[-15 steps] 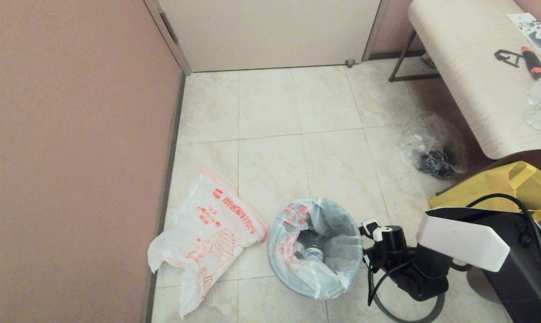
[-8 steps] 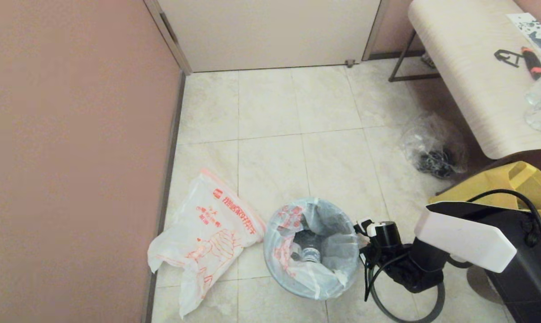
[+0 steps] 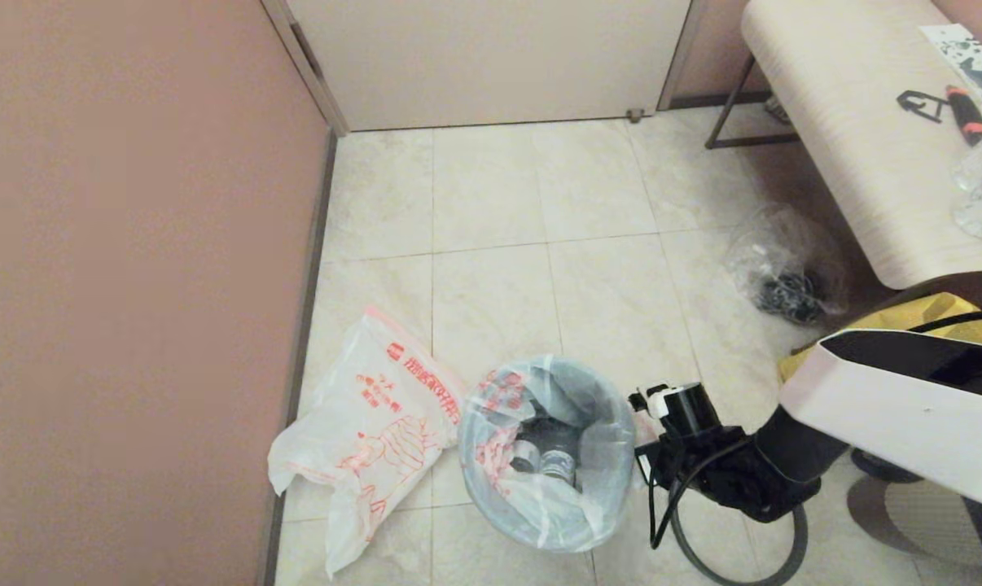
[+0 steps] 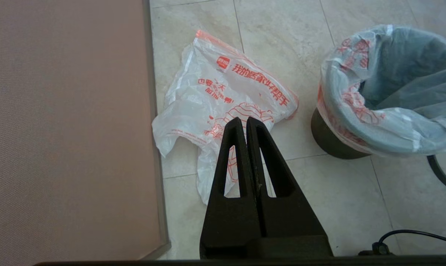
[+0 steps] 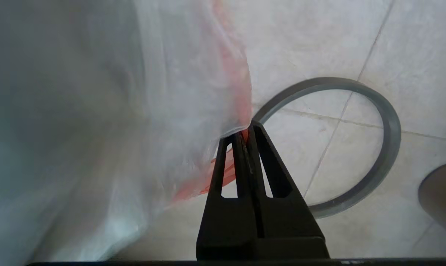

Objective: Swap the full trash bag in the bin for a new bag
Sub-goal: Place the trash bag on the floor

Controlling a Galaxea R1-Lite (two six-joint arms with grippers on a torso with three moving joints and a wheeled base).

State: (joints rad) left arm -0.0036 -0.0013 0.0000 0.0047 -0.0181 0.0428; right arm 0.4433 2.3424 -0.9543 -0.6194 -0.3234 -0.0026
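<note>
The bin (image 4: 326, 136) stands on the tiled floor, lined with the full trash bag (image 3: 540, 505), whose rim folds over the bin's edge; bottles (image 3: 556, 464) show inside. My right gripper (image 5: 246, 129) is shut on the orange-red rim of that bag at the bin's right side, with the right arm (image 3: 735, 476) low beside it. The new bag (image 3: 369, 431) lies flat on the floor left of the bin, with a small gap between them. My left gripper (image 4: 246, 120) hangs shut and empty above the new bag (image 4: 223, 96). The grey ring (image 5: 389, 122) lies loose on the floor to the bin's right.
A pink wall (image 3: 133, 285) runs close along the left. A clear bag with black cords (image 3: 784, 268) and a yellow tote (image 3: 931, 313) sit at the right under a pale bench (image 3: 865, 122). Open tiles lie behind the bin up to the door (image 3: 491, 57).
My right arm has moved left while holding the bag rim. The bin and its bag have shifted left with it, toward the new bag's edge.
</note>
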